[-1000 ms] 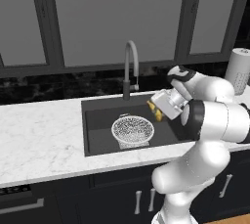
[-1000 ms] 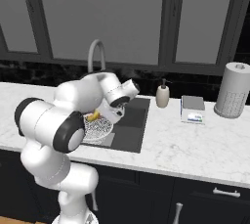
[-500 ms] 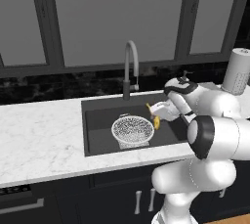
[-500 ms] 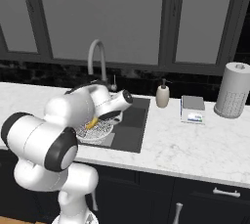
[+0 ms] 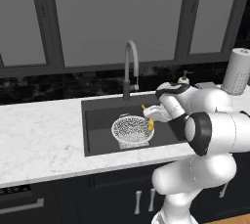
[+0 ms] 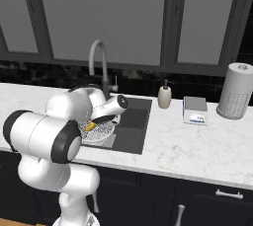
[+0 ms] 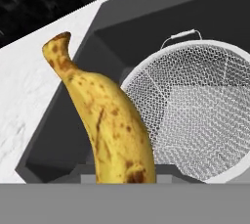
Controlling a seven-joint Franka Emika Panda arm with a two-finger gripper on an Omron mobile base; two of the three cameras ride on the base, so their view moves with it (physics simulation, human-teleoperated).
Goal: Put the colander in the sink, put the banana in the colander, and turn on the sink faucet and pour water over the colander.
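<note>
You see colander (image 5: 132,130) sitting in sink (image 5: 100,120), below faucet (image 5: 130,66). Gripper (image 5: 150,120) hangs over colander's right rim — fingers pinched tight on banana (image 7: 105,120). Banana up in air, not in colander. From hand, colander (image 7: 195,110) sits just beside banana, lower down.

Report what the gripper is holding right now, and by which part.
The gripper holds the banana around its middle; the end with its brown tip sticks out past the fingers, beside the rim of the colander in the sink.
</note>
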